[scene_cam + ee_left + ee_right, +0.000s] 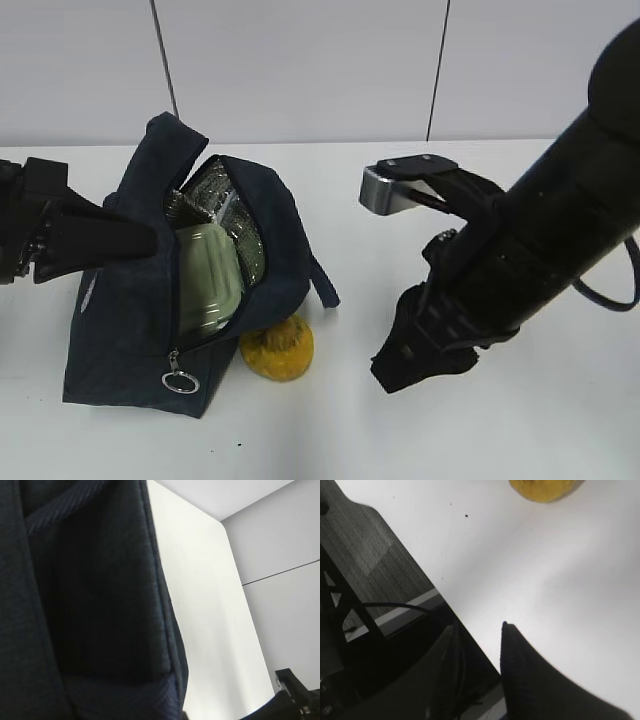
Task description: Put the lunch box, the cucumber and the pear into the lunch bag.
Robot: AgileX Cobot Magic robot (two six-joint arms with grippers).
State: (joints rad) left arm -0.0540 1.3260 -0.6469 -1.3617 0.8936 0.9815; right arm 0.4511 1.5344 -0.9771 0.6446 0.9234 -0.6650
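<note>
- White counter [520, 430] before a pale panelled wall; the exterior view looks down at a slant.
- Lunch bag [120, 330], dark navy, sits on the left part of the counter with its zipper undone and its mouth gaping toward the camera; a metal ring pull [179, 381] hangs at the lower end of the opening.
- Lunch box [208, 275], pale green lid outward, stands on edge inside the bag's mouth; a shiny clear or foil-like lining shows behind it.
- Pear [277, 349], yellow-orange, rests on the counter touching the bag's lower right edge, outside the bag.
- Cucumber: not identifiable in any view.
- Left claw [125, 238] is pressed against the bag's upper left side, near the edge of the opening; its jaws are closed, and whether fabric is pinched between them cannot be told. Its wrist view is about half covered by navy fabric at close range.
- Right claw [405, 372] hangs low over bare counter to the right of the pear, well apart from the bag; the pear lies beyond its tips.
- In the right wrist view the pear [545, 489] appears at the top edge, far ahead of the dark fingers [520, 655]; the jaws stand partly apart with only counter between them, holding nothing.
</note>
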